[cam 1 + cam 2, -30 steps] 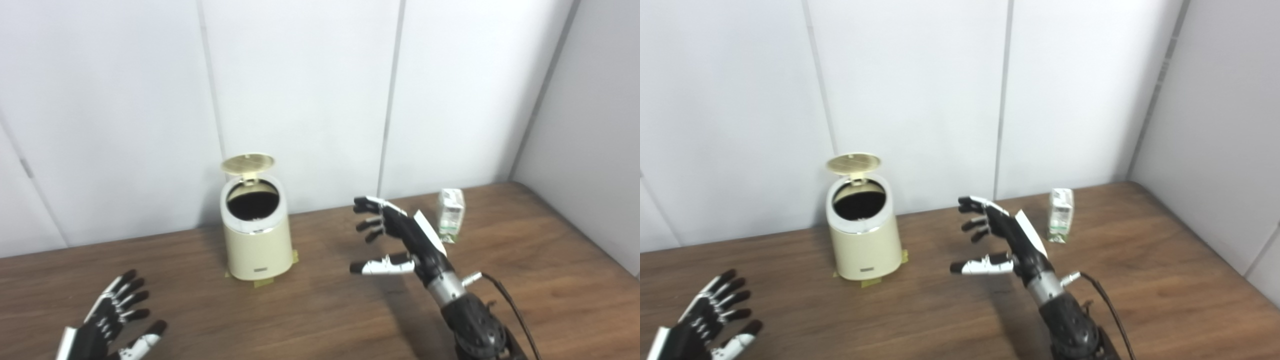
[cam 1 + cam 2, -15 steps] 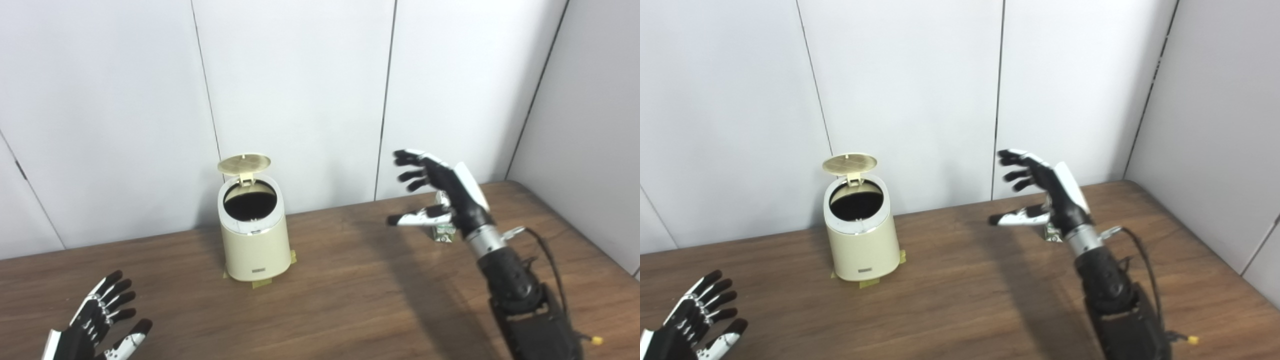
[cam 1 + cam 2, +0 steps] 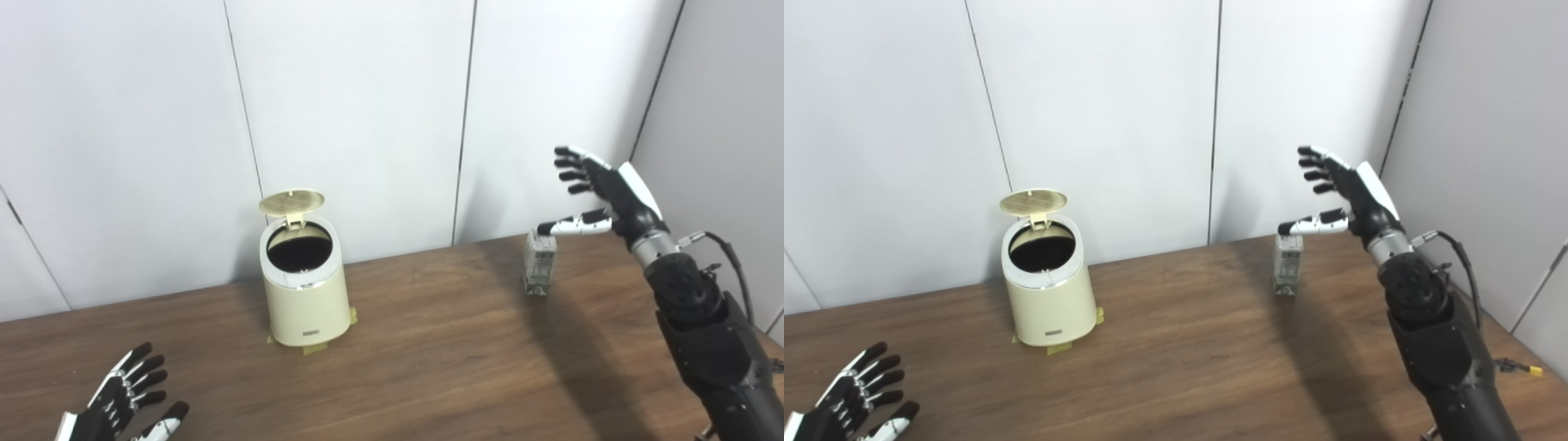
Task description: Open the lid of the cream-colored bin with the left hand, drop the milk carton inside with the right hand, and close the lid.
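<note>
My right hand is raised above the far right part of the counter, fingers spread wide and holding nothing. Its thumb reaches out to the left and, as seen from my head, sits right over the top of the carton; I cannot tell whether it touches it. The carton stands upright on the counter near the back wall, well apart from the bin, in the shadow my arm throws across the wood.

The bin stands left of centre, close to the wall, with bits of tape showing at its base. Its lid is up, tilted back on the hinge at the rear, and the dark inside is open to view (nothing can be made out in there).

My left hand is low at the near left corner, above the counter, fingers apart and empty, well away from the bin.
</note>
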Available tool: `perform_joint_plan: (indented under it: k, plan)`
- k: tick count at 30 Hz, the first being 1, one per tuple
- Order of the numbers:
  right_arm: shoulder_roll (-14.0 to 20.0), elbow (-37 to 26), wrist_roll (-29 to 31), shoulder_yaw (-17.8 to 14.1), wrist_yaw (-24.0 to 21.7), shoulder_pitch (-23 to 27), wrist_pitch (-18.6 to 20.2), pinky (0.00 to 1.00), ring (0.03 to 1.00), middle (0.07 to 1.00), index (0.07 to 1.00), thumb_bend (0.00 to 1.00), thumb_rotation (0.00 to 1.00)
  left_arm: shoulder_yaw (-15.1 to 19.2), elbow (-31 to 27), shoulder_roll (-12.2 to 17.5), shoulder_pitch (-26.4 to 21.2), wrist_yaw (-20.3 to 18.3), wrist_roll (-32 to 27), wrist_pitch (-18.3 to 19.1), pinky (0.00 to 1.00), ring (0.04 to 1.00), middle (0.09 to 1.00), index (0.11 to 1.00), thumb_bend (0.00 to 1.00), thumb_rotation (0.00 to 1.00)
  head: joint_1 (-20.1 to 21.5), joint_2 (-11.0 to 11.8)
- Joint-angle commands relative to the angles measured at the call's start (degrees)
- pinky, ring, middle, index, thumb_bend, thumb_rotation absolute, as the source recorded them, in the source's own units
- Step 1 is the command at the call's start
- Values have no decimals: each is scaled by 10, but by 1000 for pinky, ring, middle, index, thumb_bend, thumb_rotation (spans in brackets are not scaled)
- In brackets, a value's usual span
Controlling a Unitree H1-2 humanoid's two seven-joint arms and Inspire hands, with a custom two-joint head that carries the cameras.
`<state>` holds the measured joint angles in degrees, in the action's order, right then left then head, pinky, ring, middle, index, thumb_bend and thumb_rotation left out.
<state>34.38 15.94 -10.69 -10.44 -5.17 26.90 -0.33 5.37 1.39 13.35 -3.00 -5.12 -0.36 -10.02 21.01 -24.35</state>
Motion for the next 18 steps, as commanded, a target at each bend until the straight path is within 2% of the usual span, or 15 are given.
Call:
perform_joint_plan:
  k: [1, 11, 16, 18]
  plan:
    - [34, 4, 11, -4, -10, 30, -11, 754, 821, 869, 892, 829, 150, 2, -19, 3, -4, 2, -1, -11, 715, 801, 841, 894, 593, 87, -1, -2]
    - [49, 70, 49, 10, -62, 35, -19, 819, 872, 903, 907, 853, 71, 3, -18, 11, -1, -6, -8, -14, 723, 801, 839, 892, 598, 107, -1, -4]
    - [50, 99, 46, 24, -68, 42, -16, 852, 882, 900, 918, 889, 113, 1, -20, 11, -1, -6, -9, -14, 702, 794, 836, 886, 601, 100, -3, -4]
    - [45, 116, 56, 26, -74, 48, -19, 864, 888, 907, 918, 877, 64, 1, -21, 11, -1, -6, -8, -16, 702, 790, 834, 882, 601, 99, -4, -5]
